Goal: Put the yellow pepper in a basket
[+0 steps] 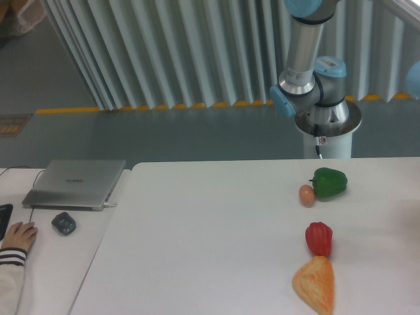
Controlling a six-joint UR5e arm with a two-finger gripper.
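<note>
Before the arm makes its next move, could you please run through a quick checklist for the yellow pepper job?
1. Yellow pepper in view: not ok, only a green pepper and a red pepper show.
2. Basket in view: not ok.
3. Gripper state: cannot tell, out of frame.
4. Egg touching green pepper: cannot tell, very close.
5. Person's hand away from the white table: ok, resting beside the laptop.

The arm runs out of the right edge, so its gripper is out of view. A blue joint is cut by the right edge. The croissant is clipped at the bottom edge. A person's hand and a dark object are cut off at the left edge
</note>
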